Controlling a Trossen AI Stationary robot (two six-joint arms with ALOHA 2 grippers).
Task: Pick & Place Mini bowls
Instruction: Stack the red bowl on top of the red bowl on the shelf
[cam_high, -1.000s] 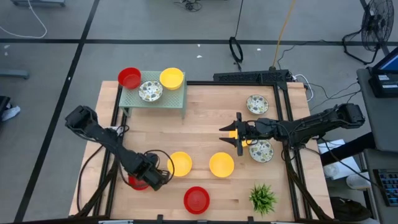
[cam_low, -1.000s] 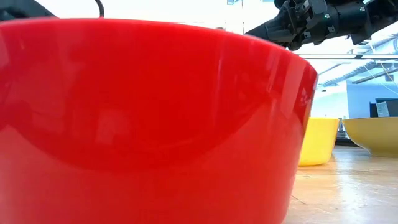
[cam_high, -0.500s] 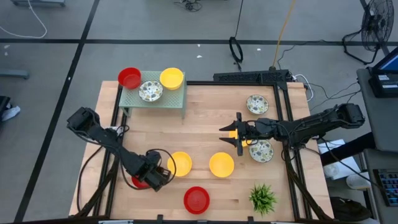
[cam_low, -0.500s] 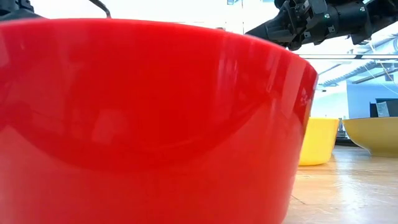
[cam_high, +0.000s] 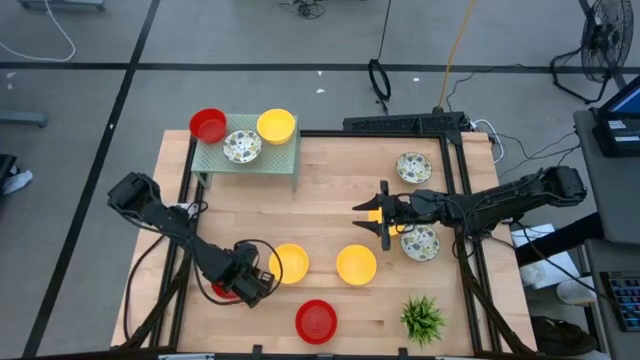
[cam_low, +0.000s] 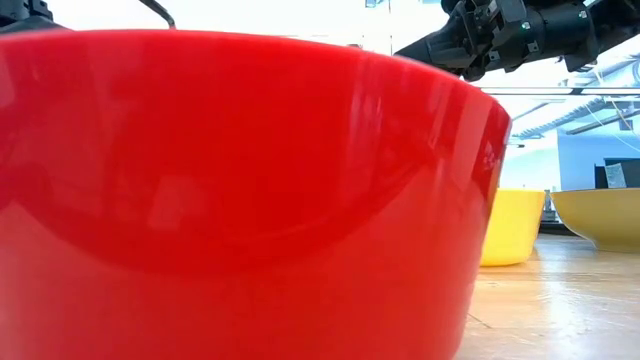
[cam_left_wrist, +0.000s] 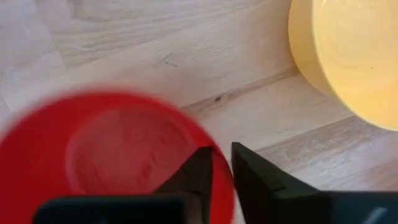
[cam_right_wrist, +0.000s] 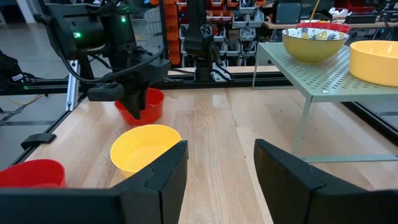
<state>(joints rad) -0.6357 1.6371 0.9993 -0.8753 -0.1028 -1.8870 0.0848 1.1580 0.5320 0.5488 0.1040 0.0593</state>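
Rim of the red bowl (cam_left_wrist: 93, 155) is pinched by the left gripper (cam_left_wrist: 217, 165) (light, stiff, probably slippery); the right gripper (cam_right_wrist: 217, 168) is held spread.

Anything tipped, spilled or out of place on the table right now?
Nothing stands out. Every mini bowl in the high view sits upright, including the three on the green perforated stand. The left gripper has its fingers over the rim of a red bowl near the table's left edge; the right gripper waits open mid-table.
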